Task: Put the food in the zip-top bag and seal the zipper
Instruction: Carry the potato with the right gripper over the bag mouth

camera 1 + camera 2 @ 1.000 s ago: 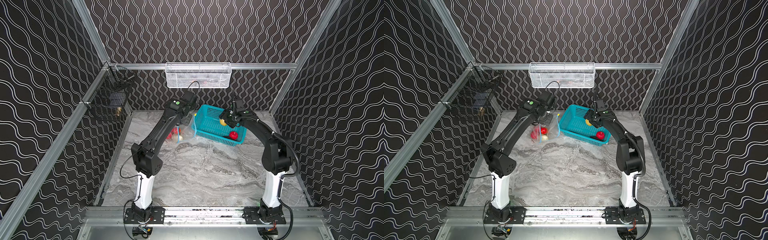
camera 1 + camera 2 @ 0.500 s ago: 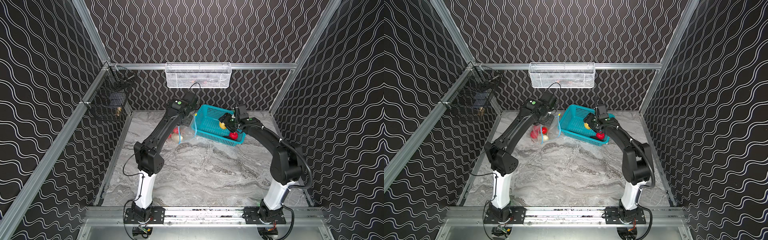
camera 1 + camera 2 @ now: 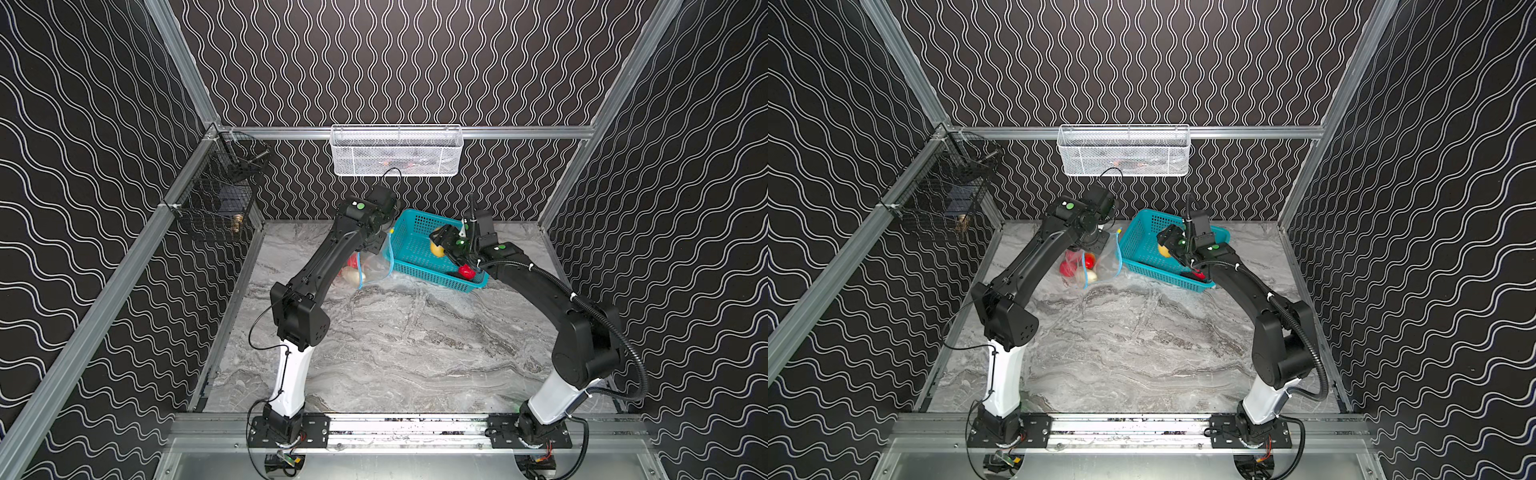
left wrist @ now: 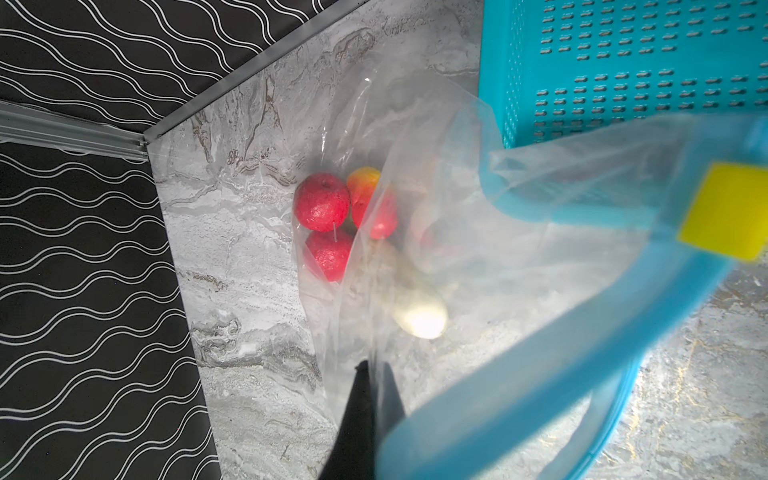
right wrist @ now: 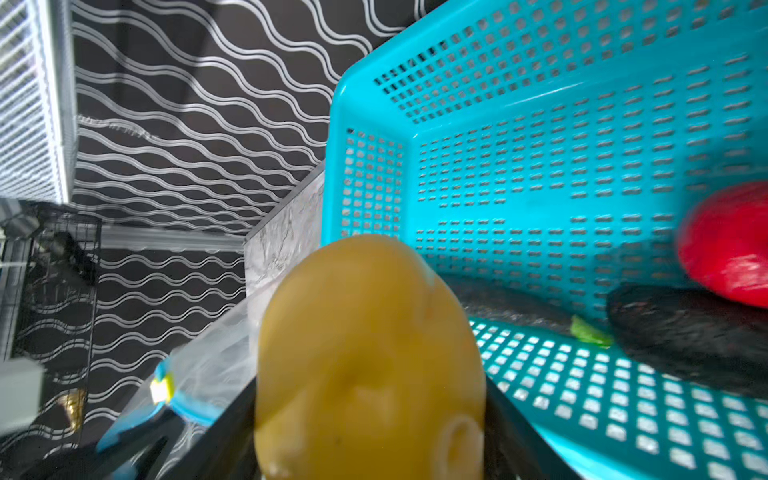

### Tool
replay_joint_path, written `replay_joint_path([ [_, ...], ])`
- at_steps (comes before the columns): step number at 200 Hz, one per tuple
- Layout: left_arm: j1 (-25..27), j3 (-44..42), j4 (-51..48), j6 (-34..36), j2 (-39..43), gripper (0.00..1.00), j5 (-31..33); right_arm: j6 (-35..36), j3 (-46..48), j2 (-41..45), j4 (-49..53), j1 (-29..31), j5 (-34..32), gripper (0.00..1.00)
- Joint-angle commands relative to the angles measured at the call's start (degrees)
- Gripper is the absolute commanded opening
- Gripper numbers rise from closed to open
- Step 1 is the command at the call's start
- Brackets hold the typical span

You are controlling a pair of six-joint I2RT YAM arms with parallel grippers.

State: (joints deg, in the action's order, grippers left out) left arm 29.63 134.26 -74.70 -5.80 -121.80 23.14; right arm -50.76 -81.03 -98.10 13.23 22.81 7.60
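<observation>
Right arm (image 3: 540, 291): elbow has swung outward and lower, toward the near right of the grey marble-patterned tabletop (image 3: 395, 353).

Right gripper (image 3: 441, 245), clamped on the yellow-brown toy potato (image 5: 370, 353), has slid slightly across the teal perforated plastic basket (image 3: 432, 278), toward the clear crinkly zip-top bag (image 3: 1106, 259).

Left arm (image 3: 324, 266): elbow edged a touch toward the middle.

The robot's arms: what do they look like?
Both arms are chunky black jointed links on a white base column, each marked with small green dots. The left arm has a thin black cable; the right arm carries a ribbed black hose.
</observation>
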Motion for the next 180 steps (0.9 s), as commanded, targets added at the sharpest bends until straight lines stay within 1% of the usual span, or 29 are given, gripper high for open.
replay_joint_path([
  [1,-0.1,0.21,-0.57,-0.11,-0.02,0.0,-1.07,-0.83,-1.24,0.24,-1.82,1.44,-0.38,0.61],
  [16,0.0,0.26,-0.66,-0.18,-0.04,0.0,-0.85,-0.65,-2.54,-0.23,-1.42,1.89,-0.53,0.61],
  [20,-0.09,0.36,-0.75,-0.11,0.01,0.0,-1.0,-0.59,-2.83,-0.31,-1.37,3.5,-0.64,0.61],
  [26,-0.08,0.5,-0.81,-0.02,0.04,0.0,-1.16,-0.44,-3.21,-0.46,-1.44,4.03,-0.68,0.61],
  [49,-0.02,2.04,-1.59,0.56,0.13,0.0,-4.44,0.95,-6.93,-1.96,0.01,6.02,-1.4,0.61],
  [65,0.08,2.42,-1.63,0.62,0.07,0.0,-4.66,1.46,-9.06,-2.79,0.87,7.26,-1.7,0.61],
  [131,0.1,1.73,-1.12,-0.1,0.64,0.0,-2.24,0.07,-9.56,-2.79,-1.24,9.9,-0.33,0.62],
  [180,0.09,2.95,-1.66,-0.17,-0.17,0.0,-2.69,-0.56,-8.99,-2.53,-2.28,12.32,-0.87,0.62],
])
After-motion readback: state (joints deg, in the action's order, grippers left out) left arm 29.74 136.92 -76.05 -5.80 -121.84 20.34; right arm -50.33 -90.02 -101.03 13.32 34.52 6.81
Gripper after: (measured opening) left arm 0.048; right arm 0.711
